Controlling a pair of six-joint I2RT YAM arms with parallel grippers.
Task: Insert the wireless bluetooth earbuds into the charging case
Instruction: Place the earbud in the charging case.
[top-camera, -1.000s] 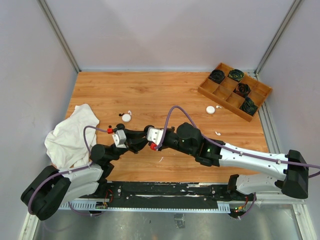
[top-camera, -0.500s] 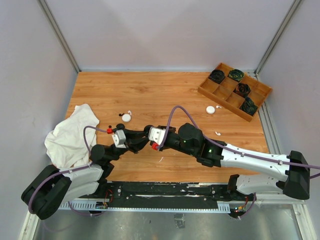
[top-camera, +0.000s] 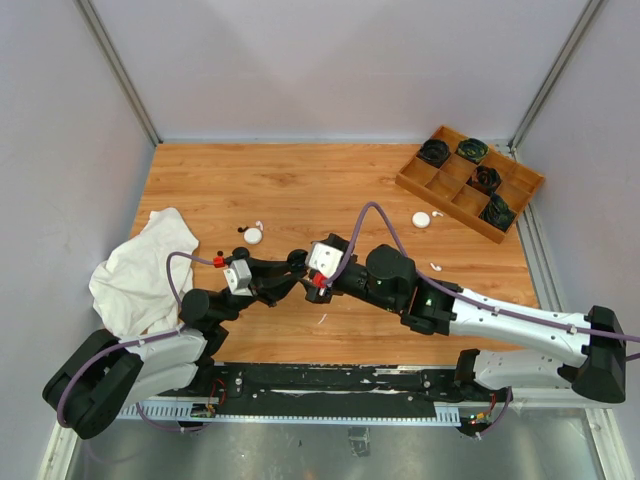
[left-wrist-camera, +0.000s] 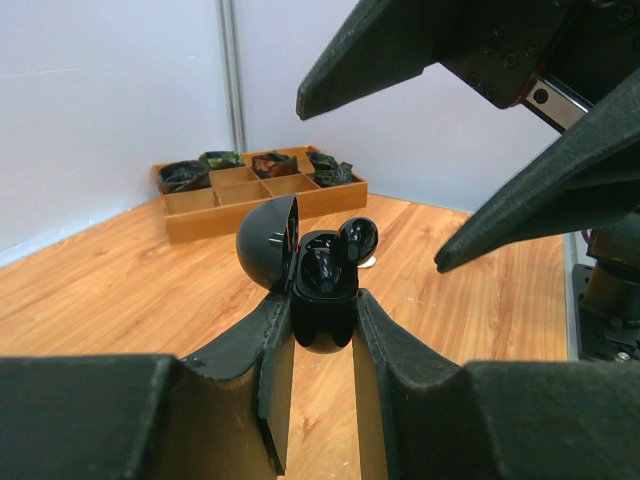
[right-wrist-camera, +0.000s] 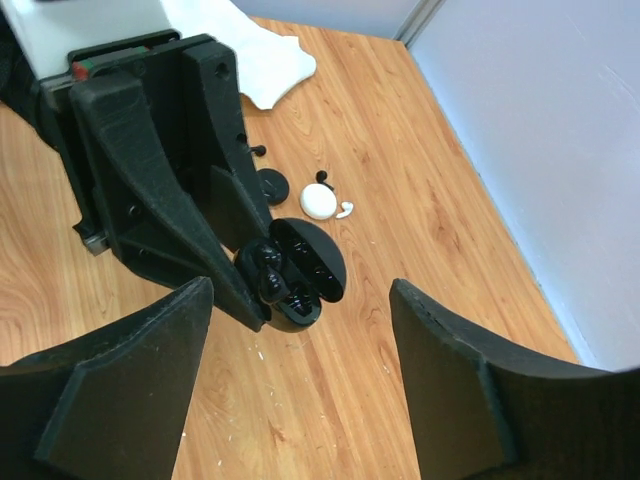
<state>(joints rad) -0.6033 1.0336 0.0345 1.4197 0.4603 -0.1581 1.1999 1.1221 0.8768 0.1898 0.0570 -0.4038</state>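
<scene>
The two glossy black stemmed earbuds (left-wrist-camera: 352, 243) sit in the wells of the small round black plastic charging case (left-wrist-camera: 322, 300). One looks a little proud, probably not fully seated. The left hand (left-wrist-camera: 320, 325) clamps the case's base with the lid open, presenting it to the right hand (right-wrist-camera: 290, 390), which hangs just above, spread wide and empty. Both wrist views show the raised bud. The right wrist view shows both wells filled and a round white case (right-wrist-camera: 319, 202) on the wooden bench (right-wrist-camera: 420, 200).
</scene>
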